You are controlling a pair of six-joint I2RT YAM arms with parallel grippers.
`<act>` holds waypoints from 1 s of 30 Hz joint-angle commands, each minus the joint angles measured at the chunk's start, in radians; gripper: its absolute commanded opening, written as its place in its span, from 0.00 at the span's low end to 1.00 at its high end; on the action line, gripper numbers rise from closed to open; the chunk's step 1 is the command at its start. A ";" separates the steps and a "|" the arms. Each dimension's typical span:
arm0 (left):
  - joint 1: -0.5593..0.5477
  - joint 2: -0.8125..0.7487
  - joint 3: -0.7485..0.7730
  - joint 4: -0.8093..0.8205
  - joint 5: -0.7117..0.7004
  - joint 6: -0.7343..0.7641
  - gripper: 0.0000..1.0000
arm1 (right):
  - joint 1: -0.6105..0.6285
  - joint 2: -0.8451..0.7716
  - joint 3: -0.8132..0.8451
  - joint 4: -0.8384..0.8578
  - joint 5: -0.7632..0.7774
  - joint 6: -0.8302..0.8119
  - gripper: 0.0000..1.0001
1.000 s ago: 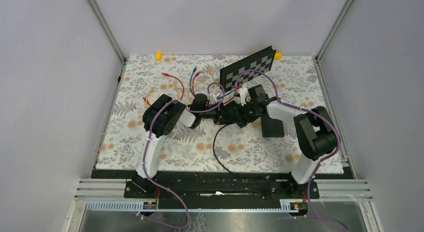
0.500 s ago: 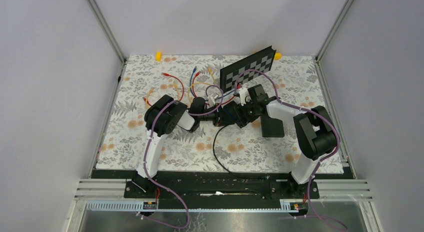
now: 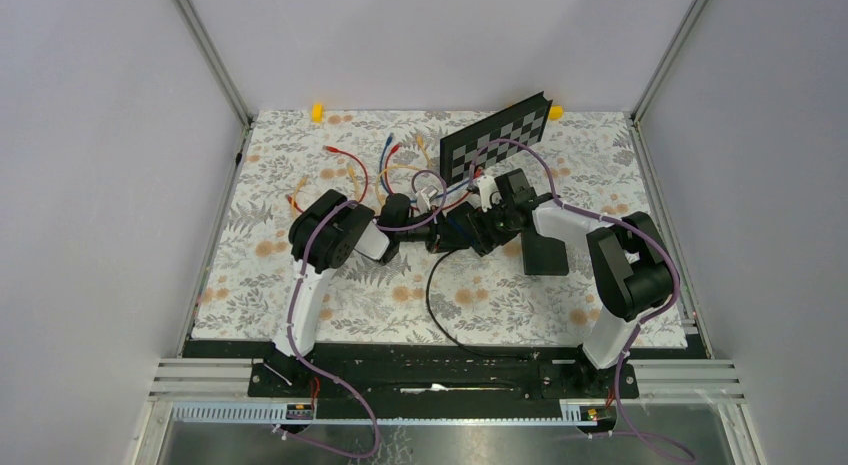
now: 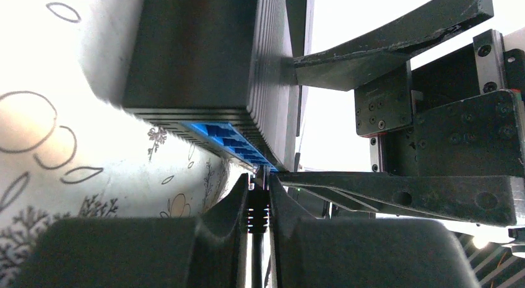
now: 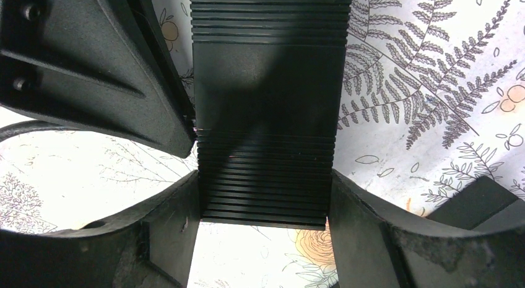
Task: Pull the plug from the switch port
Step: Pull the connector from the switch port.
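The switch is a black ribbed box lying on the floral mat, with a row of blue ports on its near face. A black plug with a ribbed boot sits in the end port. My left gripper is shut on that boot, its tips almost at the port face. In the right wrist view the switch stands between my right gripper's fingers, which press on both of its sides. From above, both grippers meet at the switch in mid-table, and the plug's black cable loops toward the near edge.
A checkerboard panel leans at the back. Several coloured patch cables lie behind the left arm. A black block rests under the right forearm. Yellow clips sit at the back edge. Frame walls close in both sides.
My left arm has shifted slightly right toward the switch and its fingers have closed onto the plug's boot. The right arm and the switch have not moved.
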 commanded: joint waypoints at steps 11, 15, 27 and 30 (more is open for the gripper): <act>-0.024 -0.036 -0.042 -0.026 -0.057 -0.118 0.00 | 0.042 -0.074 -0.040 0.061 0.247 0.019 0.24; -0.037 -0.045 -0.062 0.006 -0.060 -0.132 0.00 | 0.042 -0.080 -0.040 0.062 0.290 0.040 0.22; -0.035 -0.119 -0.051 -0.299 -0.105 0.182 0.00 | 0.020 -0.071 -0.014 0.022 0.088 -0.006 0.19; -0.019 -0.126 -0.040 -0.348 -0.115 0.229 0.00 | 0.020 -0.082 -0.031 0.035 0.081 -0.028 0.19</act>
